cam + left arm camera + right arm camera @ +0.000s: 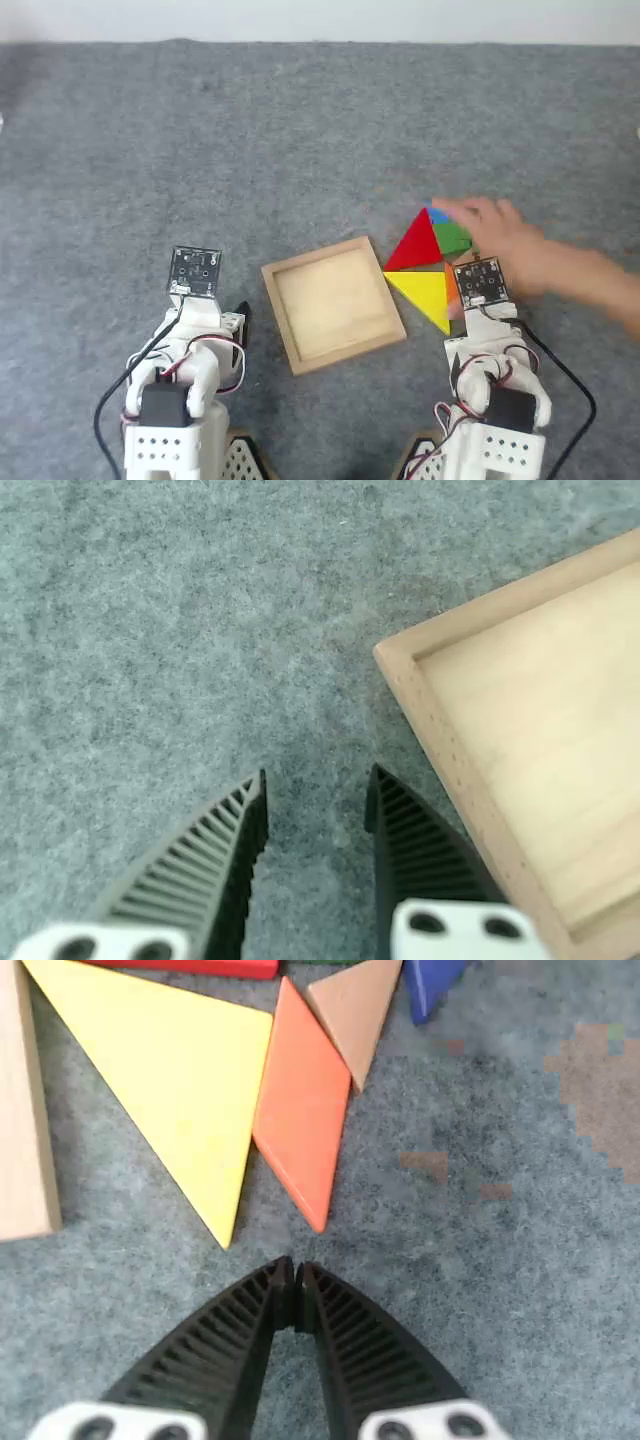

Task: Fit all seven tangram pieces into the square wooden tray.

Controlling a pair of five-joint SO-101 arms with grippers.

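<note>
The square wooden tray (290, 330) lies empty between the two arms; one corner of the tray (400, 655) is just ahead of my open left gripper (315, 790), which holds nothing. Right of the tray lie a red triangle (415, 245), a yellow triangle (425, 290), a green piece (452, 238) and a blue piece (437, 214). A person's hand (520, 250) rests on these pieces. My right gripper (295, 1275) is shut and empty over the carpet, just short of the yellow triangle (170, 1070), an orange parallelogram (300, 1100), a tan triangle (355, 1005) and a blue piece (430, 982).
Grey carpet (300, 130) covers the whole table, with wide free room behind and to the left of the tray. The person's forearm (610, 285) comes in from the right edge. The tray's side wall (25, 1120) stands beside the yellow triangle.
</note>
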